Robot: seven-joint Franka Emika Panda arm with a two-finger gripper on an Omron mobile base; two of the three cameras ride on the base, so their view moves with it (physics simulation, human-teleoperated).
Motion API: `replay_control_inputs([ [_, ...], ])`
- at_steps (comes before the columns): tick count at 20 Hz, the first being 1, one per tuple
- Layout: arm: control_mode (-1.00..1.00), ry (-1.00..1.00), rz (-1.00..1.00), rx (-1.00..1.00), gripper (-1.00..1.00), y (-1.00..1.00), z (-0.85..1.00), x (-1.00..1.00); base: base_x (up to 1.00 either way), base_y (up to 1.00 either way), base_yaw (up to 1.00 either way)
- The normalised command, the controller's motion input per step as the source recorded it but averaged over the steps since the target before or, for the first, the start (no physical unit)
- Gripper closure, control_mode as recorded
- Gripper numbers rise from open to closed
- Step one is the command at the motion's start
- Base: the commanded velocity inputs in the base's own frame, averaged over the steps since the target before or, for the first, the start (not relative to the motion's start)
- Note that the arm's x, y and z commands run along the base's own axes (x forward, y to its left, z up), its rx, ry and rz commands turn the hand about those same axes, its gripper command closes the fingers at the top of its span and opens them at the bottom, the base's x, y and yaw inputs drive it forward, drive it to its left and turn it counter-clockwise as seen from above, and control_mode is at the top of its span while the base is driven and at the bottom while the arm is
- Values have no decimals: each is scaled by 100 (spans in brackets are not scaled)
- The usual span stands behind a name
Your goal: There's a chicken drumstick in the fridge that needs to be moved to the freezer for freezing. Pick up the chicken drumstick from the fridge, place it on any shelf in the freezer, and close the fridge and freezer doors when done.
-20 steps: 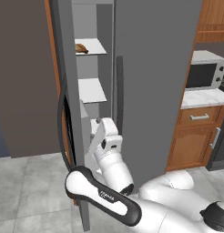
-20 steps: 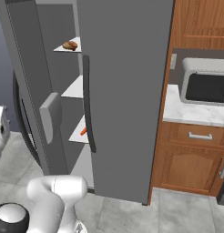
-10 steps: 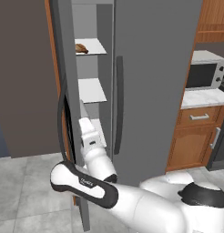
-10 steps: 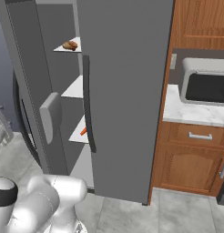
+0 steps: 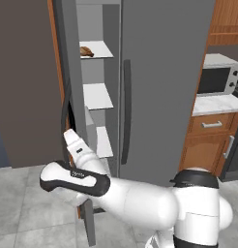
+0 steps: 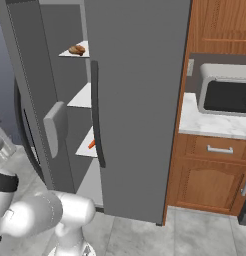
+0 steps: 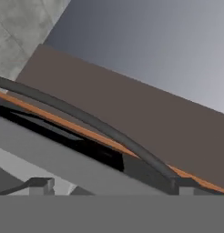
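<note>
While the left-hand door [image 5: 67,97] of the fridge [image 5: 159,72] stands ajar, the arm [image 5: 92,181] reaches low toward its edge, the hand end up against the door's curved dark handle [image 5: 64,116] at about nine o'clock in the left base view. The gripper [image 7: 109,189] is open: in the hand view its tips stand wide apart, at about half past seven and half past four. That view looks along the same dark handle [image 7: 100,127], sweeping from nine o'clock down to five, with an orange strip just under it.

The chicken drumstick [image 5: 86,51] lies on the top white shelf [image 5: 101,50] inside the open compartment, at eleven o'clock in the left base view; the right base view has it [image 6: 77,49] there too. A small orange thing [image 6: 91,144], possibly a carrot, rests on a lower shelf. The right-hand door [image 6: 140,100] is shut. At three o'clock a microwave [image 5: 221,77] sits on the counter [image 5: 215,103] above wooden cabinets [image 5: 213,145].
</note>
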Motion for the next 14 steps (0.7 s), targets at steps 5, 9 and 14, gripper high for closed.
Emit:
replay_control_inputs([
  [5, -100, 6, -10, 0, -100, 46, -13, -78, 0, 0, 0],
  [9, -100, 11, -10, -9, -100, 50, -23, -35, 0, 0, 0],
  [14, -100, 12, -16, -19, -100, 36, 0, 9, 0, 0, 0],
])
